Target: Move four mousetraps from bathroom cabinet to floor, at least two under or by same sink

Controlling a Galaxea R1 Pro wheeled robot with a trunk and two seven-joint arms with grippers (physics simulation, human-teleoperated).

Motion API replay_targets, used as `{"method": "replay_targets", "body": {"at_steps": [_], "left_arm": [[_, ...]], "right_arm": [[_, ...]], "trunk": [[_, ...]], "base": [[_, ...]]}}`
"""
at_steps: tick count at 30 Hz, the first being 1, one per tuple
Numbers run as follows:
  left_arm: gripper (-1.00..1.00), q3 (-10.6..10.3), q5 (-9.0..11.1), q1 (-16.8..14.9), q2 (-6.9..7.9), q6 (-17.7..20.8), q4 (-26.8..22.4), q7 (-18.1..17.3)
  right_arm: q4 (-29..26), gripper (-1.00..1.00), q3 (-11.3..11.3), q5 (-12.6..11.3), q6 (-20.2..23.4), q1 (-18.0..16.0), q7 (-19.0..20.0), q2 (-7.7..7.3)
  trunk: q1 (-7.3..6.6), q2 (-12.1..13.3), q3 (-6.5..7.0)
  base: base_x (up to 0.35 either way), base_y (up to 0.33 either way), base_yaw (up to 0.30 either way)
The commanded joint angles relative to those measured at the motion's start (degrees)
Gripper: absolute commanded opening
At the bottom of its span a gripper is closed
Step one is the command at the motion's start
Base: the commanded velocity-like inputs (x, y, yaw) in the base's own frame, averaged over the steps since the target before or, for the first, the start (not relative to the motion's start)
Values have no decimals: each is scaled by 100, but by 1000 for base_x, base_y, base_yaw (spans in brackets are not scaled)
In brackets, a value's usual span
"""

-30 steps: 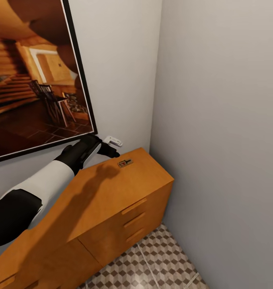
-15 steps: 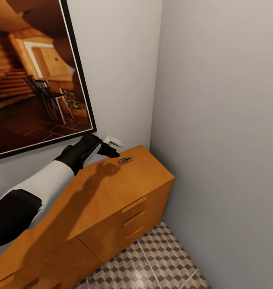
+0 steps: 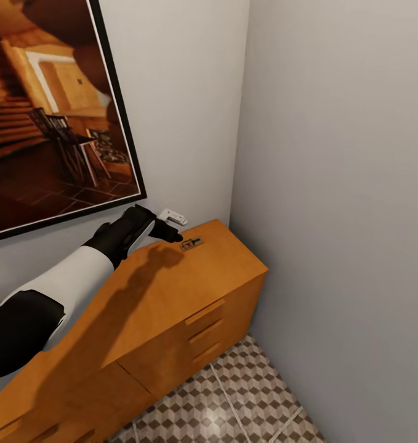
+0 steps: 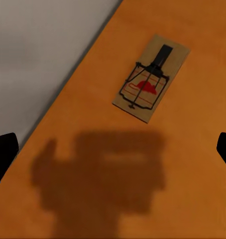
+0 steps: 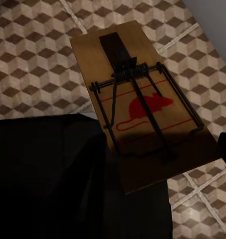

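The view swings slightly; the left gripper (image 3: 172, 231) still hovers wide open, empty, beside the mousetrap (image 3: 191, 243) at the cabinet's (image 3: 172, 295) far end. Right gripper's state unclear, though a second trap (image 5: 142, 119) rides above the bathroom floor (image 5: 33, 59).

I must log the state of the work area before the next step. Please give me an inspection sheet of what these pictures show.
Surface: orange-brown cabinet top, drawers shut.
Job's things: one mousetrap flat on the cabinet top near the wall; a second mousetrap held above the bathroom floor.
Clutter: nothing seen.
Grippers: left claw open, hovering short of the cabinet's trap; right claw holds the second trap, fingers mostly hidden.
Cables: nothing seen.
Surroundings: framed picture, grey corner walls.
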Motion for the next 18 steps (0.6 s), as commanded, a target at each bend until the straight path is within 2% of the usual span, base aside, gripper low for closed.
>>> {"method": "replay_targets", "body": {"at_steps": [1,18], "left_arm": [[100,-41,57,-8,8,23,-7,21],[100,-59,57,-8,7,24,-8,13]], "right_arm": [[3,-100,-30,66,-12,-5,-65,3],[3,-100,-30,66,-12,-4,-65,1]], "trunk": [[4,-11,-20],[4,-11,-173]], "base": [[86,0,0],[25,0,0]]}}
